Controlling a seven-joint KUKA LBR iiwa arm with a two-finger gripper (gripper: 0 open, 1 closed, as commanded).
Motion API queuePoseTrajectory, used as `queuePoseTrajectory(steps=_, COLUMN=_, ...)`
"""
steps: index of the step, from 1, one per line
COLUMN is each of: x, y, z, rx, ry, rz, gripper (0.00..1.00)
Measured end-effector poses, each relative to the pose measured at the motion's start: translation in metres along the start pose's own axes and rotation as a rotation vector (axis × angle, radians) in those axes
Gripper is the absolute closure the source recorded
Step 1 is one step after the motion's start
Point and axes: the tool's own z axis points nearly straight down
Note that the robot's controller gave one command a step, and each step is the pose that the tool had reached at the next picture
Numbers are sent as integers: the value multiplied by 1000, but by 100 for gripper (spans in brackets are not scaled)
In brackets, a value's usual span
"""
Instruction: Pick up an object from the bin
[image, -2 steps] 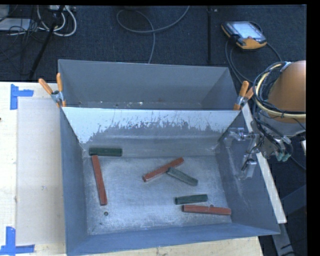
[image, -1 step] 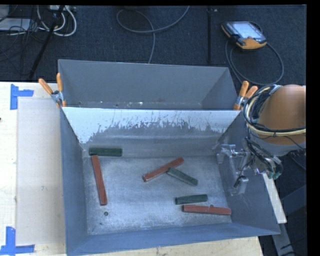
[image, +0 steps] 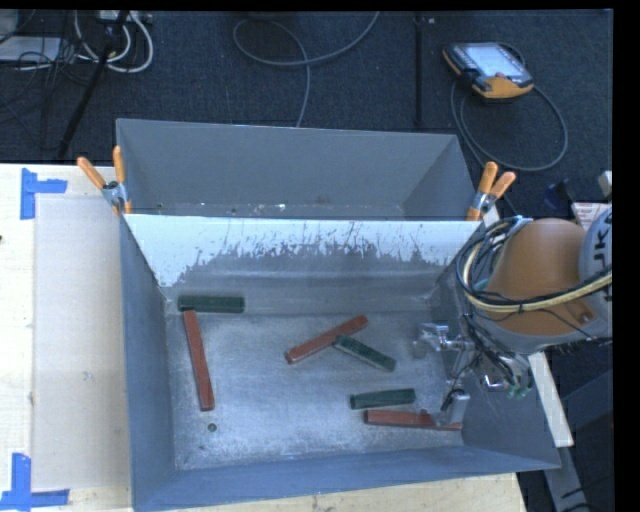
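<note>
At the near right of the bin (image: 148, 400), the jaws, spread or pressed together I cannot tell, sit at the right end of a red bar (image: 403, 419) lying left to right, with a green bar (image: 382, 399) just beside its far side.

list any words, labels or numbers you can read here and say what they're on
No text can be read.
Handheld device on the floor beyond the bin: screen too small to read.
White arm casing at the right edge: dark marks, cut off and unreadable.
Sticks in the bin, such as the long red-brown stick: no markings show.
</note>
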Motion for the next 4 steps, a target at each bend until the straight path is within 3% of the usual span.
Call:
queuePoseTrajectory(steps=1, x=15, y=13, z=36, rx=-3, ry=9, rz=11, gripper=0)
queuePoseTrajectory(steps=2, x=28, y=33, z=-4, rx=0, ry=2, rz=53, gripper=100)
queuePoseTrajectory(steps=3, x=28, y=33, z=-4, rx=0, ry=2, rz=50, gripper=0)
queuePoseTrajectory(steps=4, x=28, y=33, z=-4, rx=0, ry=2, rz=49, gripper=0)
